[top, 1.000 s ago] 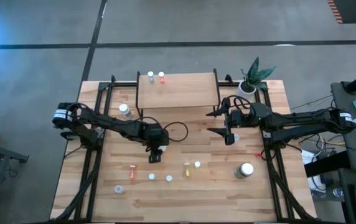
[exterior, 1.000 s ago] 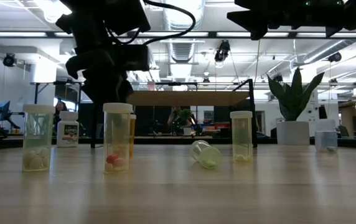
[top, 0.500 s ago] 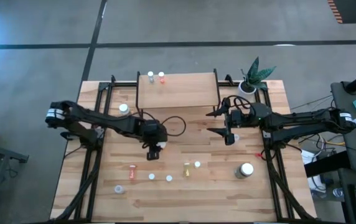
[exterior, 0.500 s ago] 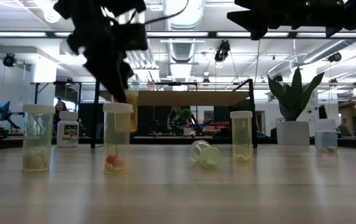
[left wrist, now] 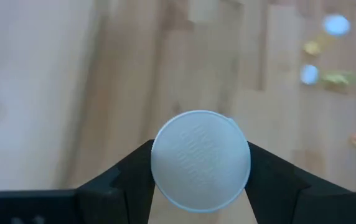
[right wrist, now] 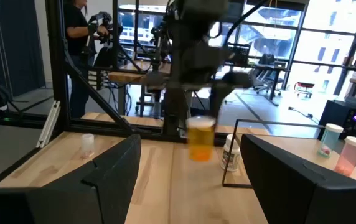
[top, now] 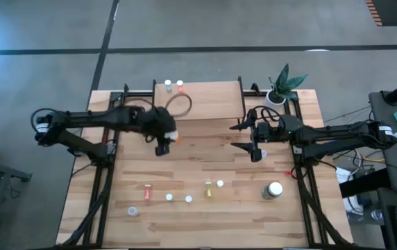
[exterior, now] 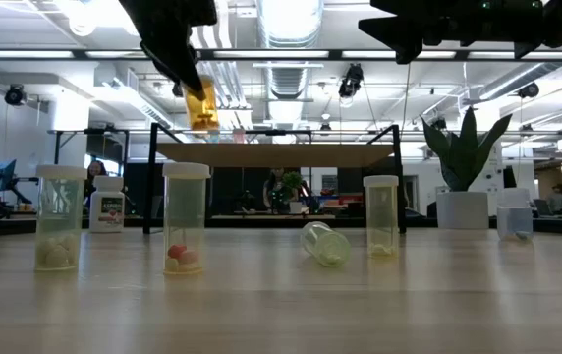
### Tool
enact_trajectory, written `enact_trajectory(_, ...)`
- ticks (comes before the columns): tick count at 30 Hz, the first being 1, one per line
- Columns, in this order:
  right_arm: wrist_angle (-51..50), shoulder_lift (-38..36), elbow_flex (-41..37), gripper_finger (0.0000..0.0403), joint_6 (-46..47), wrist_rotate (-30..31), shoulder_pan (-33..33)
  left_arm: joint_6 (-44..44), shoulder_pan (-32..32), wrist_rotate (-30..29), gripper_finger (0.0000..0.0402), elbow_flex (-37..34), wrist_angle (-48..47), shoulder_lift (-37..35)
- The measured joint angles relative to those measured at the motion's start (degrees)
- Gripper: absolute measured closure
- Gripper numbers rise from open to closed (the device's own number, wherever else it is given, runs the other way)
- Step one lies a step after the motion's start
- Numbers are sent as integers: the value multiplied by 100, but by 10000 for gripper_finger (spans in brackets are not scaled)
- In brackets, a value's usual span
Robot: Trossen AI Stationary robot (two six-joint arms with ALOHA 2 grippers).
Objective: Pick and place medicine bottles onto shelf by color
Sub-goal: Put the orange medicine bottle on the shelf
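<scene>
i'm looking across an open workshop with ceiling ducts, glass walls and a person standing far off, and in front of it sits my plank table [top: 205,208] on the concrete floor. at the table's twelve o'clock edge stands the shelf [top: 198,101], a light-wood board on black legs, with two small bottles [top: 173,85] side by side near its eleven o'clock corner. both dark arms reach in from the sides. the left gripper [top: 162,141] hangs in the air just off the shelf's seven o'clock corner, its fingers clamped on an orange bottle [exterior: 202,103] with a white cap [left wrist: 200,161] that fills the gap between them; from table level the bottle hangs above the shelf board. the right gripper [top: 242,136] waits at the shelf's four o'clock side, fingers spread apart and holding nothing. a potted plant [top: 282,87] stands at the table's one o'clock corner. toward six o'clock a loose row of bottles remains on the table: a larger white-capped one [top: 274,189] at five o'clock, then small ones [top: 213,186] around the middle, and a pink one [top: 147,187] lying on its side at seven o'clock.
</scene>
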Motion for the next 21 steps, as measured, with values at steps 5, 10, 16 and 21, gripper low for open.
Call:
enact_trajectory(5, 3, 2, 0, 136, 3, -3, 0, 459, 619, -87, 212, 397, -266, -91)
enact_trajectory(10, 1, 2, 0, 136, 3, -5, 0, 994, 1123, -28, 209, 947, -330, 33)
enact_trajectory(16, -1, 2, 0, 136, 3, -5, 0, 1462, 1739, 29, 207, 1460, -756, 336)
enact_trajectory(21, -1, 2, 0, 136, 3, -7, 0, 1677, 2279, 376, 206, 1717, -1243, 696)
